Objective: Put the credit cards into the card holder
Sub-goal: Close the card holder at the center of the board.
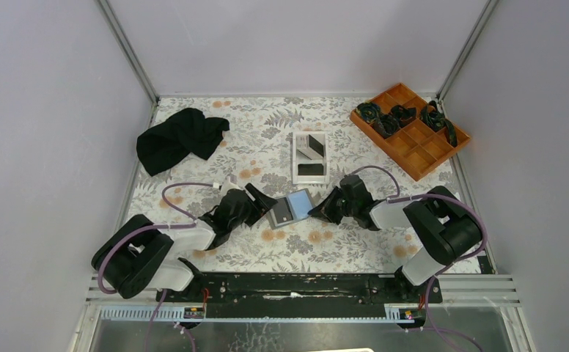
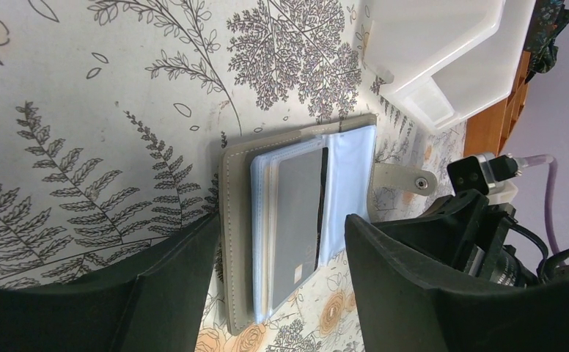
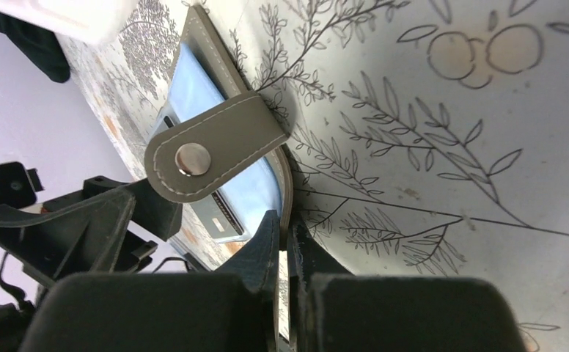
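Over the near middle of the flower-printed table (image 1: 325,249), both arms are reaching inward: the left gripper (image 1: 265,202) is standing wide, jaws either side of the open grey folding card holder (image 2: 234,235) without gripping it, while the right gripper (image 3: 285,227) is pinching the holder's cover edge, jaws closed. A grey credit card (image 2: 296,213) is sitting in its pale blue sleeves, bare table lying on its near side. Beyond, a white walled tray (image 1: 295,158) is holding two dark cards (image 1: 311,169), and the far-right orange compartment tray (image 1: 432,150) is holding dark bundles (image 1: 384,121).
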### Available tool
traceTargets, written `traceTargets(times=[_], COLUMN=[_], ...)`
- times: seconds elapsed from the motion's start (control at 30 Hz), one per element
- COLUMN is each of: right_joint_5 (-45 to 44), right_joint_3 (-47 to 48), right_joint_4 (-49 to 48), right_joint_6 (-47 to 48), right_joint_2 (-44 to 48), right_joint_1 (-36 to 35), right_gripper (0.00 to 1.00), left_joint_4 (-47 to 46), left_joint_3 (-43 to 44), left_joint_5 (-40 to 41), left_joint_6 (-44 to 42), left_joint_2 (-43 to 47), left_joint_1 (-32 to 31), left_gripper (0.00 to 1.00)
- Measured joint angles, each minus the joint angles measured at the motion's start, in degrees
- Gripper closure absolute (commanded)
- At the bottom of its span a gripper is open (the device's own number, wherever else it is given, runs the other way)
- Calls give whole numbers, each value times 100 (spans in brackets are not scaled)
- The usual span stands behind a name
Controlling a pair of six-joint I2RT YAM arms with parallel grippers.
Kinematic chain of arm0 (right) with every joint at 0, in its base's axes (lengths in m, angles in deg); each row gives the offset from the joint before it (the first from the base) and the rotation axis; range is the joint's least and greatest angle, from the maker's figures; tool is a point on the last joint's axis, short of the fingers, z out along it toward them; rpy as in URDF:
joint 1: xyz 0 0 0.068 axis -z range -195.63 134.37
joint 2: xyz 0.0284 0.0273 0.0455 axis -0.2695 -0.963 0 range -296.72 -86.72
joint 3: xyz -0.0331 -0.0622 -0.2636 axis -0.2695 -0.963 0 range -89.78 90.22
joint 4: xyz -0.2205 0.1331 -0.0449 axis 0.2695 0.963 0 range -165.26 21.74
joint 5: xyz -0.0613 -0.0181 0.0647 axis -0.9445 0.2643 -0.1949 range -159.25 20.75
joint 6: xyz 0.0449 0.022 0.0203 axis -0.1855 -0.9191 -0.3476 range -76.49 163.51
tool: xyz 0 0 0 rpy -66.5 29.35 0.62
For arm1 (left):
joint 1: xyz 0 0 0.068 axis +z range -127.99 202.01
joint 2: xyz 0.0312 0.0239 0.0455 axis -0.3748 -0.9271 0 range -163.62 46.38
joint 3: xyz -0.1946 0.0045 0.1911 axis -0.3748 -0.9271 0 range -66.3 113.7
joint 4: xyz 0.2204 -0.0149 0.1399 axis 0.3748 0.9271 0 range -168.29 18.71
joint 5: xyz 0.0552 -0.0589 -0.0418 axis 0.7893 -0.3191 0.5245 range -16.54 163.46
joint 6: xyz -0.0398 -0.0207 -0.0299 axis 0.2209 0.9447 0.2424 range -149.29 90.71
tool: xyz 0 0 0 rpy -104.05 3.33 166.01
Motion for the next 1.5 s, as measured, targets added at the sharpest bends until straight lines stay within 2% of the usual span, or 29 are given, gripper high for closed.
traceTargets(times=[0.53,0.77,0.87,1.03,1.2,1.5], right_joint_5=[573,664,669,664,568,498], right_joint_3=[-162,50,127,168,168,127], right_joint_4=[-597,-306,-155,-50,229,389], right_joint_6=[-664,-476,-317,-140,39,140], right_joint_2=[-337,-391,-389,-361,-186,-48], right_joint_1=[330,334,334,334,334,334], right_gripper=[100,100,100,100,100,100], left_joint_4=[-632,-863,-470,848,1692,2111], left_joint_3=[35,166,297,815,1370,1875], left_joint_5=[-155,-284,-254,4,232,485], left_joint_6=[-9,-11,-68,-295,-409,-407], left_joint_2=[-450,-686,-557,-306,-238,-302], left_joint_1=[-2,-28,-105,-439,-706,-1032], left_gripper=[29,32,32,33,34,34])
